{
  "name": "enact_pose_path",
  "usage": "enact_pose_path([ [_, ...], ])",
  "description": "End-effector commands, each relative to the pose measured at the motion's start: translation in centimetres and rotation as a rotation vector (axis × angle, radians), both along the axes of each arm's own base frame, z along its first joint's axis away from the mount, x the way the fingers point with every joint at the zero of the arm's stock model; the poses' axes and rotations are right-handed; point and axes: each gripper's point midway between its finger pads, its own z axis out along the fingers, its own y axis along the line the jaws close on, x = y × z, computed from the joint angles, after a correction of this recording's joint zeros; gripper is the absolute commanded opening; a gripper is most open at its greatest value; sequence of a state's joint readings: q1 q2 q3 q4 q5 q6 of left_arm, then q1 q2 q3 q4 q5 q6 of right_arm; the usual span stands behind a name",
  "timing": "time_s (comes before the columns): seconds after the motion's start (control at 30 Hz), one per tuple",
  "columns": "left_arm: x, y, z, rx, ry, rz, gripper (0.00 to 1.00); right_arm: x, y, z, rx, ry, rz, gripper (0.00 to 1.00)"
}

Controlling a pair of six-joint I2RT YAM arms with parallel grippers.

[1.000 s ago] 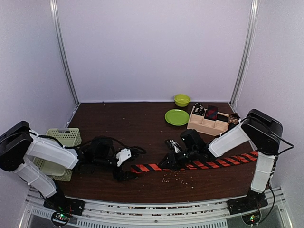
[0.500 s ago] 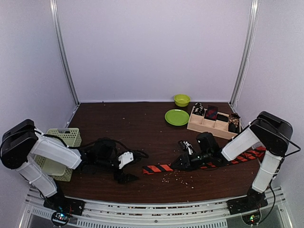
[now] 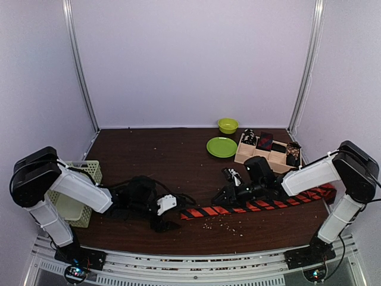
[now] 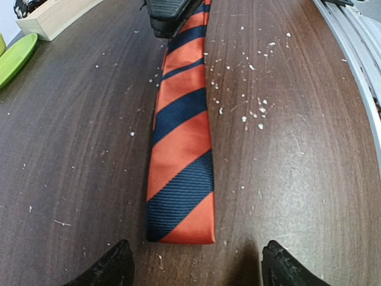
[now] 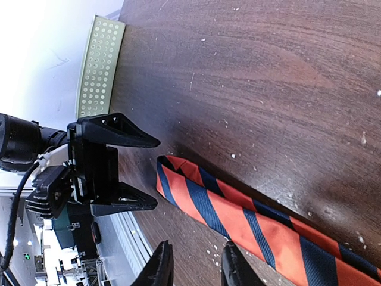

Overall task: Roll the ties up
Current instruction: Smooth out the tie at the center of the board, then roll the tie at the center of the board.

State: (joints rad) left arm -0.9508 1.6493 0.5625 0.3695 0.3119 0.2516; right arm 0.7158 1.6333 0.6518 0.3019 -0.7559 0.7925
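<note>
The orange-red tie with dark diagonal stripes (image 3: 256, 205) lies flat along the front of the table, running from the middle to the far right. Its narrow end (image 4: 181, 229) lies just ahead of my left gripper (image 4: 193, 271), which is open and empty, a finger on each side. My left gripper (image 3: 169, 215) sits low at the tie's left end. My right gripper (image 3: 229, 195) hovers over the tie's middle. In the right wrist view its fingers (image 5: 159, 268) stand a little apart, holding nothing, with the tie (image 5: 250, 223) beside them and the left gripper (image 5: 156, 173) facing the tie's end.
A pale green mesh basket (image 3: 80, 176) stands at the left edge. A green plate (image 3: 221, 146), a green bowl (image 3: 227, 125) and a wooden box (image 3: 257, 157) with rolled ties stand at the back right. Crumbs lie scattered by the tie.
The tie's left end has shifted right. My right gripper moved right and back. My left gripper followed to the right, up to the tie's end.
</note>
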Motion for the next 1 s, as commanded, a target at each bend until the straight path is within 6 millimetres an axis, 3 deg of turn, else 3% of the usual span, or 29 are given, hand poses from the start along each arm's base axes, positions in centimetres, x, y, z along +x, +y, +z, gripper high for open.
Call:
enact_pose_path([
  [0.0, 0.6, -0.2, 0.0, -0.031, -0.021, 0.032, 0.75, 0.0, 0.8, -0.9, -0.036, 0.009, 0.002, 0.27],
  [0.3, 0.7, -0.4, -0.6, -0.036, -0.004, 0.041, 0.69, 0.6, 3.2, -3.1, -0.057, 0.018, 0.022, 0.19],
  [0.63, 1.2, -1.4, -0.5, -0.034, 0.002, 0.030, 0.57, 0.4, 3.0, -5.4, -0.116, 0.044, 0.035, 0.15],
  [0.97, 1.5, -2.7, 1.1, -0.086, 0.003, 0.017, 0.45, 0.0, 2.7, -6.5, -0.121, 0.061, 0.032, 0.13],
])
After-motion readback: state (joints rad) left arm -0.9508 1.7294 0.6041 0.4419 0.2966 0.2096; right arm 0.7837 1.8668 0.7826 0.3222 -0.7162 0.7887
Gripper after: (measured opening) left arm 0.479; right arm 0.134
